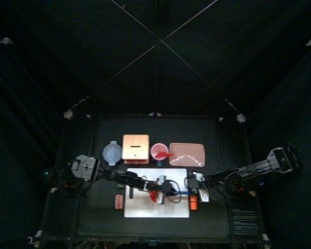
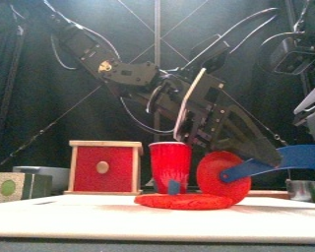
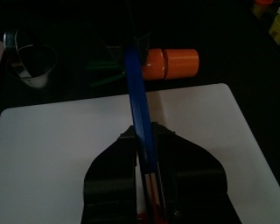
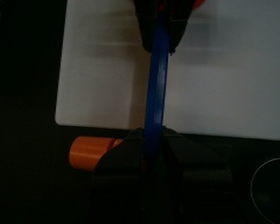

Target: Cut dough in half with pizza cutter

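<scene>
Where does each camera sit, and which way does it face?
Top: high overhead, facing down and forward over the white board; both arms enter from the sides.
Front: at the table's front edge, looking level across the dough; arms hang behind.
Left wrist: on the left arm, looking along the left tool, which grips the pizza cutter.
Right wrist: on the right arm, looking along the right tool.
Shared: both wrist views show the pizza cutter and an orange cylinder.

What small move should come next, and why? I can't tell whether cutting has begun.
Probably lower the pizza cutter so its round red end presses into the dough's middle. The dough lies flat, seemingly uncut, on the white board, that end only at its edge; left gripper and right gripper both clamp the blue handle.
</scene>
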Controlling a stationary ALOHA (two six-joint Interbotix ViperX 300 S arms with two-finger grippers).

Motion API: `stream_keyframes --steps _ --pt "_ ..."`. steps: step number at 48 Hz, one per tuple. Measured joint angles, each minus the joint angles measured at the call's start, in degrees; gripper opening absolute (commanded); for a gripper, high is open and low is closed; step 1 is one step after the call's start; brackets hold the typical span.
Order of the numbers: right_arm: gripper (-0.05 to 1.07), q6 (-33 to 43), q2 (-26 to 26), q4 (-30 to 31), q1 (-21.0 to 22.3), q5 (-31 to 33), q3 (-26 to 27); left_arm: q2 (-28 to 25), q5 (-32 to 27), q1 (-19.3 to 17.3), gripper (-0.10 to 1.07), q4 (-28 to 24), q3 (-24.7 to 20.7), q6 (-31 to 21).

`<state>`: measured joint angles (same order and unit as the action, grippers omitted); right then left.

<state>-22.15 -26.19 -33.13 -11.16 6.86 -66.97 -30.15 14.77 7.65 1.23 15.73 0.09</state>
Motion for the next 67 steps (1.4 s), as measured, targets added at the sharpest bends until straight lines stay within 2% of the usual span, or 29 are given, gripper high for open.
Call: stream_keyframes --steps 13,24,34,45,51,63,67 --pt "0.38 0.0 -4.66 1.14 0.18 3.25 -1.58 -1.93 0.0 -0.62 0.38 -0.35 -3.34 0.0" --pt "0.38 0.09 -10.46 4.22 2.46 7.38 -1.85 -2.11 -0.09 -1.23 0.38 -1.67 -4.92 0.0" --pt "0.38 0.09 -15.64 6.42 5.36 10.55 -1.58 0.62 -1.85 -2.02 0.39 -3.69 -5.01 0.0" --pt "0.38 0.09 -18.9 7.91 8.09 14.59 1.58 4.66 -4.13 -3.25 0.42 -6.42 -3.87 0.0" --pt "0.38 0.18 -19.07 8.0 8.26 15.38 2.81 6.24 -4.22 -3.25 0.48 -7.21 -2.99 0.0" --pt "0.38 0.09 -19.16 7.29 8.44 15.38 4.83 8.96 -4.04 -3.16 0.75 -7.56 -1.58 0.18" --pt "0.38 0.09 -19.07 7.12 8.44 15.56 5.45 10.02 -3.52 -3.16 0.79 -7.47 -1.49 0.18"
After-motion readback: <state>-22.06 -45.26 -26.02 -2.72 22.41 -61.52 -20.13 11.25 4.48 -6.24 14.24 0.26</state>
